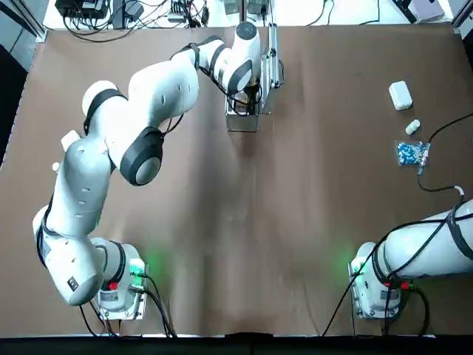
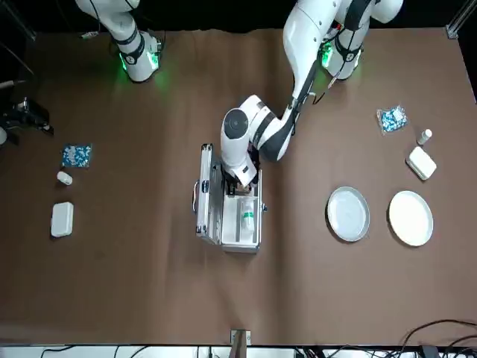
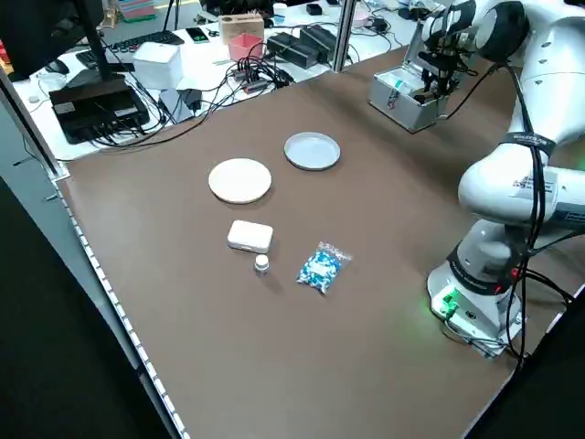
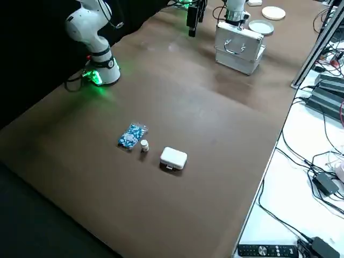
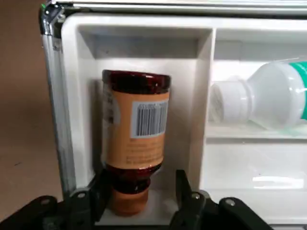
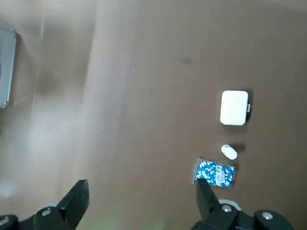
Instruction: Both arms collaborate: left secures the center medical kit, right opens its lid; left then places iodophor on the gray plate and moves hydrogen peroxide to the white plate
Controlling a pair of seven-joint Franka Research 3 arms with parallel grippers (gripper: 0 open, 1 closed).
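At frame centre, front view: left gripper (image 2: 240, 186) inside the open kit (image 2: 212, 227).
Fingers spread around the brown bottle (image 5: 134, 153); squeeze next. Right gripper (image 6: 139, 201) gapes, empty.

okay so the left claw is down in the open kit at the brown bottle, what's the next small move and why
Probably close the left claw on the iodophor. The fingers already sit either side of the bottle's cap end, with a gap visible on each side, so it is not gripped. The medical kit stands open, and the gray plate is bare, so lifting comes only after a firm hold.
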